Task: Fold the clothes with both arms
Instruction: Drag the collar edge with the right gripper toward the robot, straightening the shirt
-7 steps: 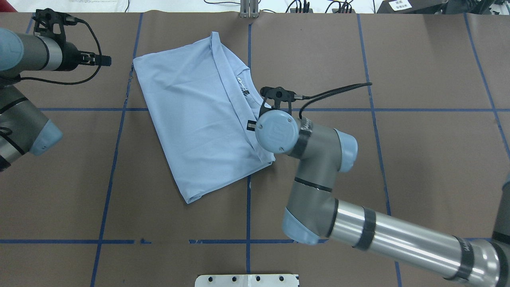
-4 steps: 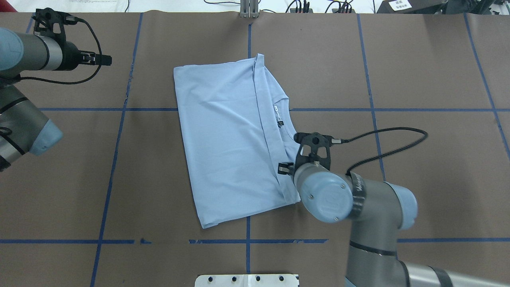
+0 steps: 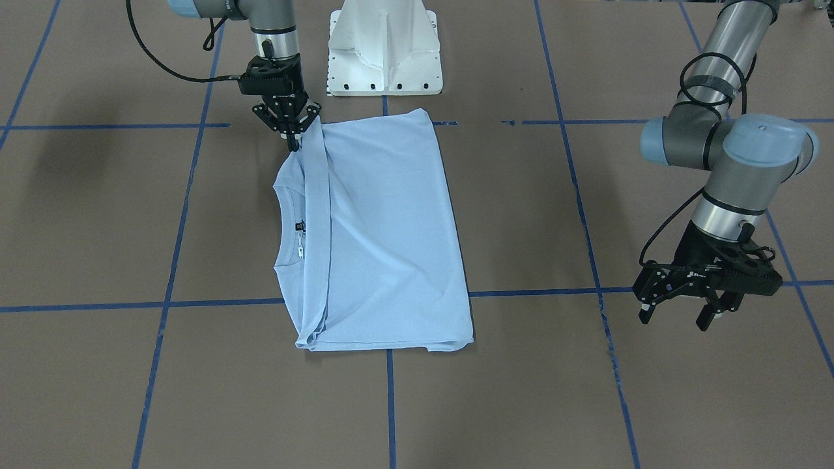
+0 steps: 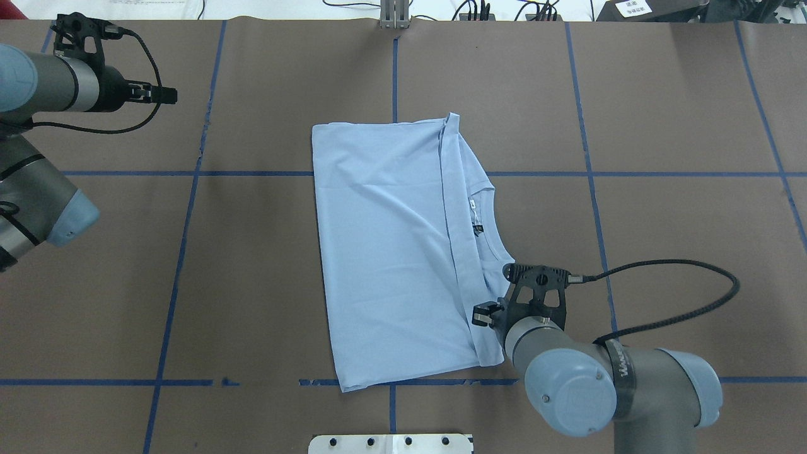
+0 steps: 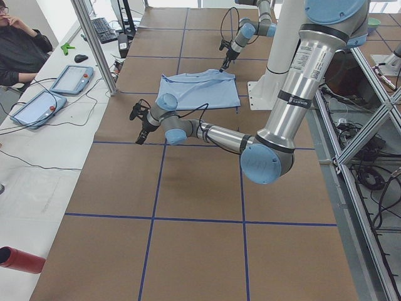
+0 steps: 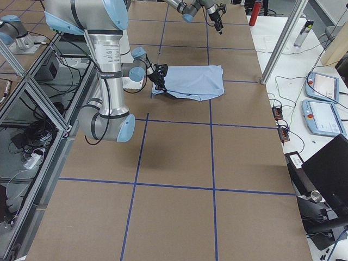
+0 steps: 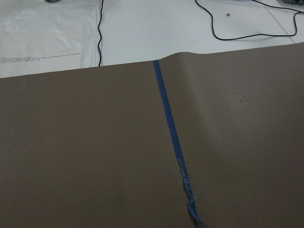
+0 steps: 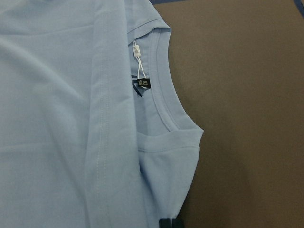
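1. Dragged by the right gripper [image 3: 294, 138], the light blue short-sleeved cotton T-shirt [image 4: 384, 252] has slid toward the robot and swung round since a second ago. Its long edges, skewed then, now run nearly square with the blue tape lines [image 4: 693, 173].
2. Under both grippers lies the brown paper-covered table [image 4: 662, 252].
3. The grey-silver tubular right arm [image 4: 630, 391] comes in low behind its gripper. The matching left arm [image 4: 44, 82] is held off to the far side, away from the cloth.
4. The T-shirt lies flat as a folded rectangle that spreads away from the right gripper, which sits at its nearest corner on the collar side. A stitched hem edge runs from beside that gripper along the whole length, just short of the collar.
5. The right gripper's fingers are drawn into a narrow pinch on the fabric at that corner. The left gripper [image 3: 675, 316] has its jaws spread wide, holds nothing, and hangs well apart from the shirt.
6. The ribbed round collar [image 8: 166, 90] lies just ahead of the right gripper.
7. A little beyond it are the small dark neck label [image 8: 141, 85] and a white hang tag [image 8: 137, 54].
8. The step in hand looks like squaring up the half-folded shirt. The next fold probably calls for the right gripper to let go and regrip, and for the left gripper to cross over, so that each takes one corner of a short end and carries it over evenly.
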Motion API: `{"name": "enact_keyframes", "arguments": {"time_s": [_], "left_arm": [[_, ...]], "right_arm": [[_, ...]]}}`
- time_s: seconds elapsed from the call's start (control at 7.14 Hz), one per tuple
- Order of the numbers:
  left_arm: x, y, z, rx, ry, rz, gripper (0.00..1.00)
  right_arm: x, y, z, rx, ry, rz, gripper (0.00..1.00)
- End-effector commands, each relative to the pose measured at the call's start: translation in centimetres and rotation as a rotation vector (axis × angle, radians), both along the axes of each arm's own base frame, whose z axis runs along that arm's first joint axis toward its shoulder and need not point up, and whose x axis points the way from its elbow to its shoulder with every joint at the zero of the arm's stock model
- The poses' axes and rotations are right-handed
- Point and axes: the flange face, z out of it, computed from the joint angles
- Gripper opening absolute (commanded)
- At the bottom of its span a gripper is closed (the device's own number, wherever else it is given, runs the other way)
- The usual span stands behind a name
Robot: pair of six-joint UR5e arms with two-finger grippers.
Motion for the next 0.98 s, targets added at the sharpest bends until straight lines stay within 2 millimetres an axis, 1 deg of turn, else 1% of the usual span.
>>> {"name": "enact_keyframes", "arguments": {"time_s": [0.0, 0.14, 0.28, 0.42, 0.7, 0.84], "left_arm": [[0.0, 0.0, -0.1, 0.001, 0.002, 0.0, 1.0], [0.0, 0.0, -0.2, 0.002, 0.003, 0.0, 1.0], [0.1, 0.1, -0.2, 0.002, 0.003, 0.001, 1.0], [0.1, 0.1, -0.2, 0.0, 0.005, 0.0, 1.0], [0.3, 0.2, -0.2, -0.011, 0.014, -0.006, 1.0], [0.3, 0.2, -0.1, -0.013, 0.014, -0.007, 1.0]], "right_arm": [[-0.3, 1.0, -0.1, 0.009, 0.003, -0.01, 0.99], [-0.1, 1.0, -0.9, 0.018, 0.0, -0.046, 1.0], [0.3, 1.1, -1.3, 0.072, 0.033, -0.118, 1.0], [-0.1, 2.3, -1.1, 0.106, 0.056, -0.167, 1.0], [-0.8, 4.5, -1.1, 0.233, 0.128, -0.269, 1.0], [-1.5, 6.5, -1.3, 0.274, 0.134, -0.279, 0.99]]}}
